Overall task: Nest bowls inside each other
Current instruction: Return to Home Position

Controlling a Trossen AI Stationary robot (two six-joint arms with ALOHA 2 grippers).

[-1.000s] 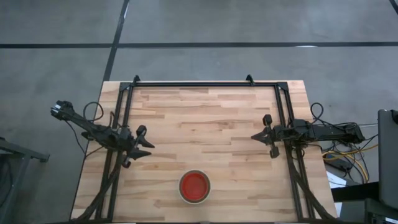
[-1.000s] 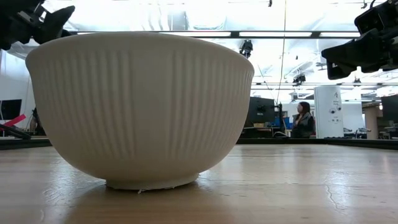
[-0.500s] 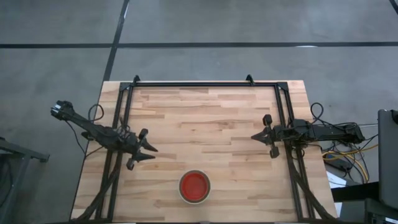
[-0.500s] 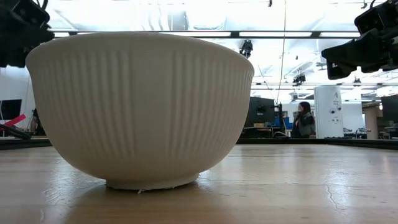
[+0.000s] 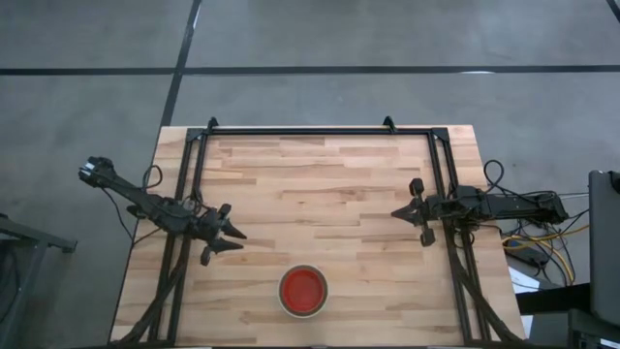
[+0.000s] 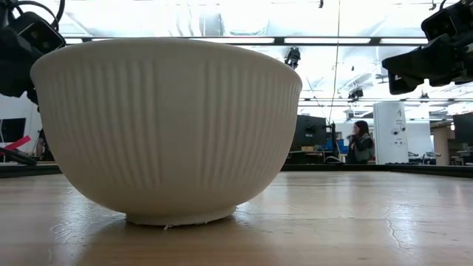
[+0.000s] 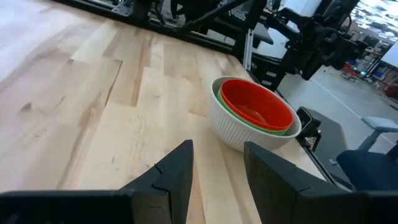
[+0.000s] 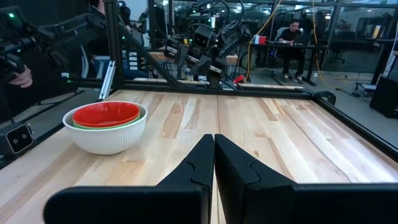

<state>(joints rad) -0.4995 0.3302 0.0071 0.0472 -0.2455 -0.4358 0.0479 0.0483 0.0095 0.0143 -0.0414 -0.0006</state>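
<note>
On my overhead feed the nested stack stands near the front edge of the light wooden plank table (image 5: 320, 174), about midway between its two sides and clear of both arms. The left wrist feed gives me the best look at it: a white ribbed round plastic bowl (image 7: 236, 134) on the outside, a bright green plastic bowl (image 7: 273, 130) showing only as a rim inside it, and a red round plastic bowl (image 7: 255, 102) seated on top. I cannot tell from any feed how many green bowls sit under the red one. On the table-level feed the white bowl's ribbed wall fills most of the picture, its foot flat on the wood, with a dark part of an arm in each upper corner and a person (image 6: 361, 142) far off in the room behind. The left gripper (image 5: 235, 234) hangs over the left side of the table, behind and to the left of the stack and touching nothing; its two dark fingers (image 7: 180, 171) stand apart with bare wood showing between them. The right gripper (image 5: 397, 212) waits over the right side of the table, pointing inward, well apart from the bowls, its fingers (image 8: 199, 162) pressed together on nothing.
</note>
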